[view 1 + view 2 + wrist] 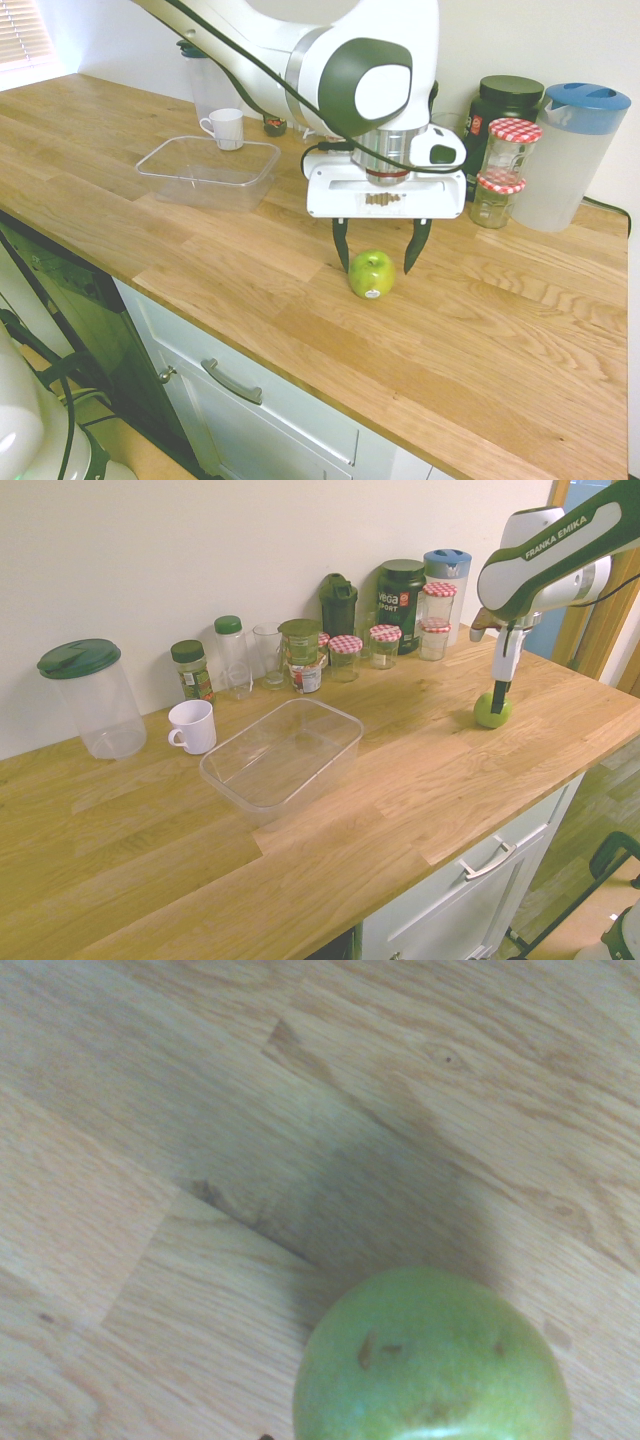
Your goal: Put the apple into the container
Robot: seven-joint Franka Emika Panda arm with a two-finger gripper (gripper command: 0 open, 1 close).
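a wooden kitchen worktop (520, 330) runs along a pale wall, with white cabinet drawers below its front edge. the apple (371, 274) rests on the bare wood around the middle of the worktop's depth, its white sticker facing the first exterior camera. the gripper (378, 255) points straight down directly above the apple, with its two dark fingers (341, 244) spread wide, one on each side of the fruit's upper half. only the right finger is clearly apart from the apple skin in the first exterior view; contact cannot be confirmed from the second exterior view, where the fingers overlap the fruit. nothing is held.

the wrist view shows the top of the apple against the wood grain, with small brown marks on the green skin and the arm's shadow falling across the boards beside it.

the container (208, 171) stands on the worktop well apart from the apple, open side up, with nothing inside. a white mug (224, 128) stands just beside its far rim.

along the wall stands a row of items: a blue-lidded pitcher (572, 156), two stacked jars with red-checked lids (505, 170), a dark tub with a black lid (500, 118), and further along, in the second exterior view, a tall clear canister with a green lid (88, 697)
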